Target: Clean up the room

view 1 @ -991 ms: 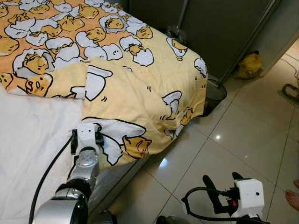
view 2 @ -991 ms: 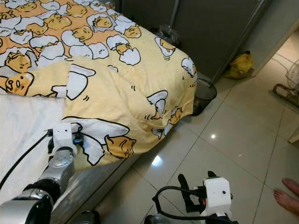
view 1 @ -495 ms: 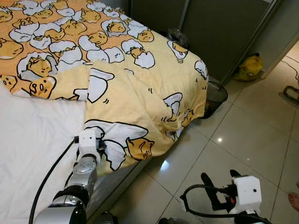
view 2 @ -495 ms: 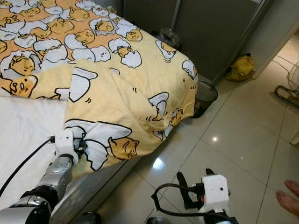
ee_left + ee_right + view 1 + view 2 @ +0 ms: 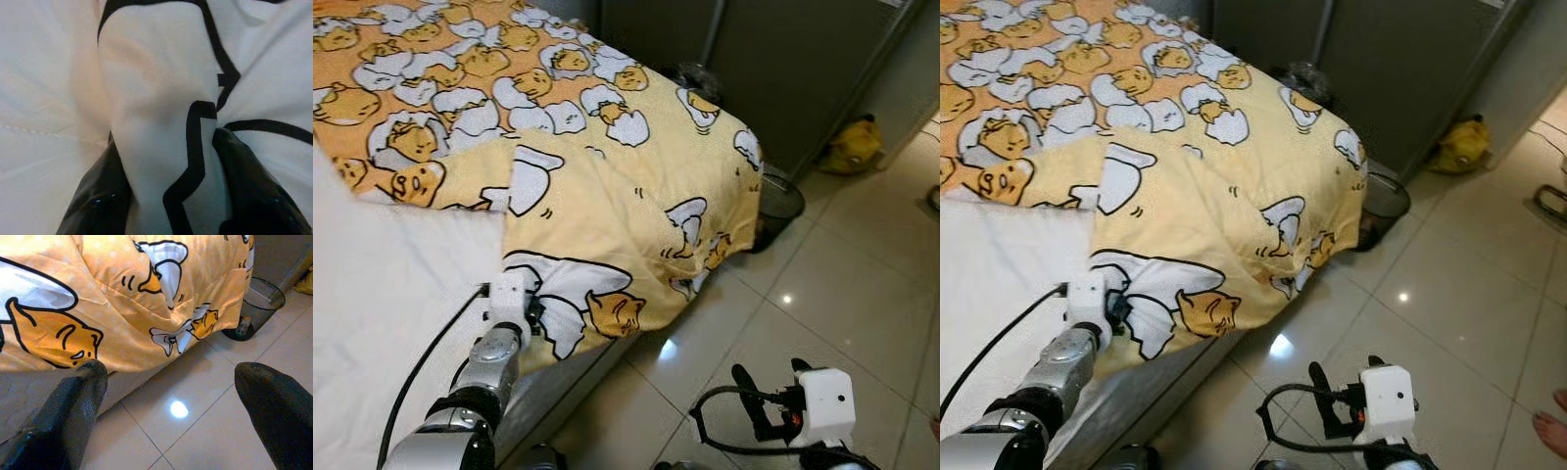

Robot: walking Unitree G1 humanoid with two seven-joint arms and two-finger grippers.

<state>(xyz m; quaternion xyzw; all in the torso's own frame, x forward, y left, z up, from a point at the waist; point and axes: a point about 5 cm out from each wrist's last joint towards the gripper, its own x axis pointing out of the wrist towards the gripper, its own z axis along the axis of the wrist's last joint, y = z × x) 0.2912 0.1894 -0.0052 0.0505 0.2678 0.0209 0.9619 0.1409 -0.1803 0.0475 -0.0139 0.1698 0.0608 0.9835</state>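
Bed [image 5: 372,294] as landmark. Quilt [image 5: 607,186], yellow with a cartoon egg print, covers the far part of the bed and hangs over its foot corner toward the floor [image 5: 842,294]; the near part of the bed shows bare white sheet. Quilt edge is folded back on itself near the bed's side. Left gripper [image 5: 530,311] sits at the quilt's near edge, at the bed's side; left wrist view shows a ridge of white, black-lined cloth pinched between the two black fingers [image 5: 98,196], which are closed on it. Cloth fills the gap between them, so the hold looks deep rather than at the tips. Right gripper [image 5: 778,377] hangs over the floor beside the bed's foot, fingers spread wide with nothing between them, clear of the quilt. Judgement: quilt is soft, padded and limp, light for its bulk, not fragile; it will bunch and drag rather than slide as one sheet. Best held at a hem or corner, a thick fold, as now. A pull from one point is likely to skew it; a second hold at the hanging corner would help. Bin [image 5: 781,201] stands on the floor past the bed's foot.
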